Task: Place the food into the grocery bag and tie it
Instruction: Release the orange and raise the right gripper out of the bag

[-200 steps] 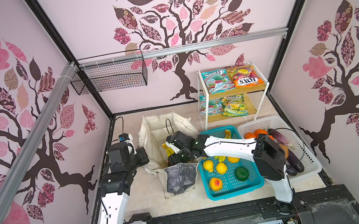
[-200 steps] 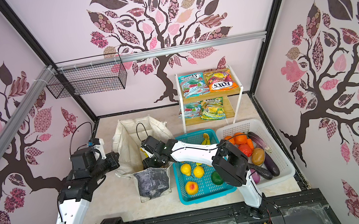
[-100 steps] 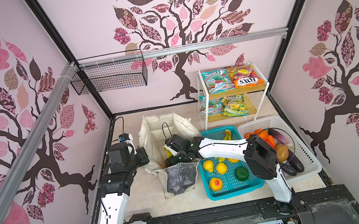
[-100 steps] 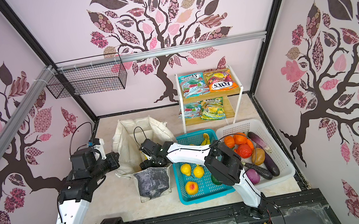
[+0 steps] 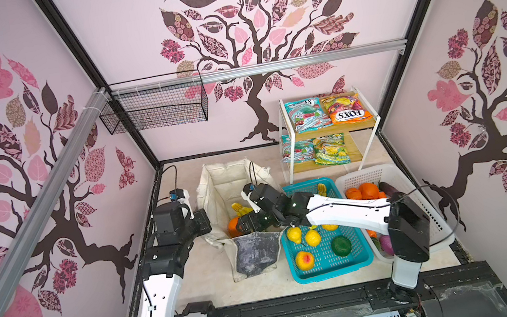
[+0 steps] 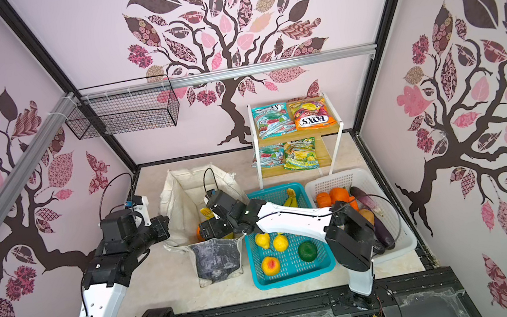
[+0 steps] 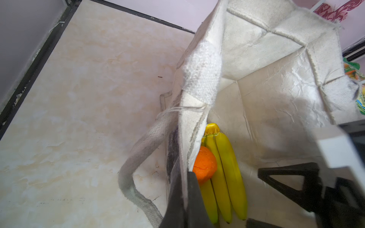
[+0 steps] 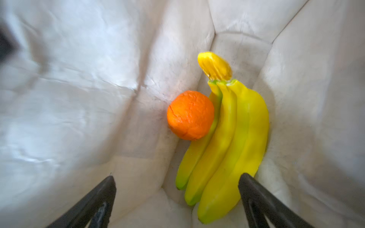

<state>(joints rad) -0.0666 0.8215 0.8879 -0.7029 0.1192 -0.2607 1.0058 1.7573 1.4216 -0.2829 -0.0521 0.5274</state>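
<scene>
We're mid-pack | bananas (image 8: 227,138) & orange (image 8: 190,115) in bag (image 5: 231,176) | R claw (image 8: 177,176) wide open, empty | L claw (image 5: 205,221) clamped on bag rim | sweets (image 5: 346,112), tying to go

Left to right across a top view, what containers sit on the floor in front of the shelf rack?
Cream canvas tote → teal mesh basket → white mesh basket.

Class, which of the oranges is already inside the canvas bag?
The orange beside the banana bunch in the canvas bag; the other oranges sit in the white basket.
</scene>
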